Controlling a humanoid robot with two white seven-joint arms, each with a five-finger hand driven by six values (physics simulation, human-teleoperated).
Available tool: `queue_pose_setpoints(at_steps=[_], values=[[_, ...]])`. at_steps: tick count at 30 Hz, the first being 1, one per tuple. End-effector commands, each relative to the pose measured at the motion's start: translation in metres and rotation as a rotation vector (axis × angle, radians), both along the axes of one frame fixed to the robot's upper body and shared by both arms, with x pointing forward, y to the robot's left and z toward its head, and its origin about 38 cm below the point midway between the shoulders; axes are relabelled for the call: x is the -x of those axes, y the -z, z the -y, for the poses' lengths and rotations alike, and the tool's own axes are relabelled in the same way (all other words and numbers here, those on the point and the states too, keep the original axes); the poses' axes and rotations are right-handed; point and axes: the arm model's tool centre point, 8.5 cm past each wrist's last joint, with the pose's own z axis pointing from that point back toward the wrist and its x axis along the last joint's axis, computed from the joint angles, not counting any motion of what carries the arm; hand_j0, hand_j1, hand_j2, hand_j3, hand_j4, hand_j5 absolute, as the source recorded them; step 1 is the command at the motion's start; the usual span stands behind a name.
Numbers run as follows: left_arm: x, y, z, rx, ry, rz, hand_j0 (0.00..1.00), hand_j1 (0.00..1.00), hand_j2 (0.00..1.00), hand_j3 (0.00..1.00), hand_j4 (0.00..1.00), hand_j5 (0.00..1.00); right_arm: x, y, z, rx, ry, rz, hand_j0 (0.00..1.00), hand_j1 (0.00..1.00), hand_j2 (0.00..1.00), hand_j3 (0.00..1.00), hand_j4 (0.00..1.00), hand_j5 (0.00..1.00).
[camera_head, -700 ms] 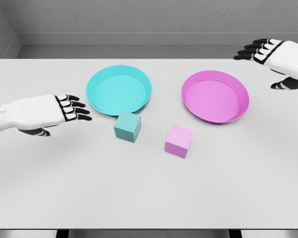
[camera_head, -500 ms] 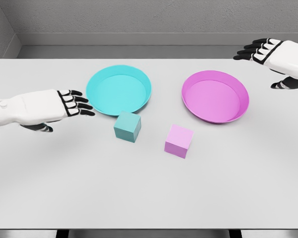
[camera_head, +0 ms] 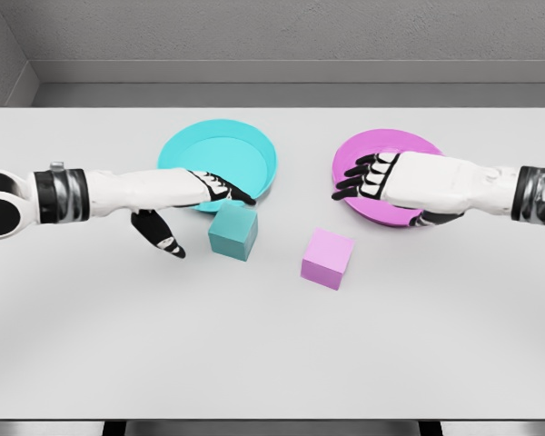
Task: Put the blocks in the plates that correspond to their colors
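A white table carries two shallow round plates and two cubes. The cyan plate sits left of centre toward the back, smooth and glossy with a low raised rim; the pink plate sits to its right, the same form in a bright magenta-pink. The teal block stands on the table just in front of the cyan plate's near rim, a plain matte cube a shade darker and greyer than the plate, turned a little so one corner faces forward. The pink block rests further forward and to the right, in front of the gap between the plates, a pale lilac-pink cube, lighter than its plate, also slightly turned. The left hand reaches in over the near edge of the cyan plate, fingers extended and spread with the thumb hanging down apart, its fingertips just above and behind the teal block, gripping nothing. The right hand hovers over the pink plate, covering much of it, fingers stretched out and apart, holding nothing.
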Motion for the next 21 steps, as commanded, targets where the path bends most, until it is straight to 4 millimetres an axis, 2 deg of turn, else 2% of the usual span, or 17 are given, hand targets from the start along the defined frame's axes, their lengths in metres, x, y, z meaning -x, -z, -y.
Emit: queue_pose_setpoints(at_steps=[1, 7, 9, 11, 15, 21], values=[[-0.002, 0.001, 0.0, -0.004, -0.018, -0.008, 1.0, 1.0, 1.0, 1.0, 1.0, 1.0, 0.006, 0.015, -0.011, 0.013, -0.035, -0.043, 1.0, 1.0, 1.0, 1.0, 1.0, 1.0], [-0.005, -0.002, 0.022, -0.021, 0.029, 0.052, 1.0, 1.0, 1.0, 1.0, 1.0, 1.0, 0.017, 0.024, -0.027, 0.019, -0.091, -0.065, 1.0, 1.0, 1.0, 1.0, 1.0, 1.0], [-0.005, -0.001, 0.023, -0.022, 0.028, 0.051, 1.0, 1.0, 1.0, 1.0, 1.0, 1.0, 0.017, 0.025, -0.036, 0.008, -0.109, -0.065, 1.0, 1.0, 1.0, 1.0, 1.0, 1.0], [-0.01, 0.006, 0.019, -0.046, -0.015, 0.029, 1.0, 1.0, 1.0, 1.0, 1.0, 1.0, 0.016, 0.022, -0.039, 0.0, -0.116, -0.056, 1.0, 1.0, 1.0, 1.0, 1.0, 1.0], [-0.016, 0.021, 0.034, -0.118, -0.091, 0.031, 1.0, 1.0, 1.0, 1.0, 1.0, 1.0, 0.02, 0.032, -0.05, 0.003, -0.146, -0.085, 1.0, 1.0, 1.0, 1.0, 1.0, 1.0], [-0.014, 0.027, 0.039, -0.124, -0.085, 0.017, 1.0, 1.0, 1.0, 1.0, 1.0, 1.0, 0.023, 0.037, -0.061, -0.011, -0.169, -0.095, 1.0, 1.0, 1.0, 1.0, 1.0, 1.0]])
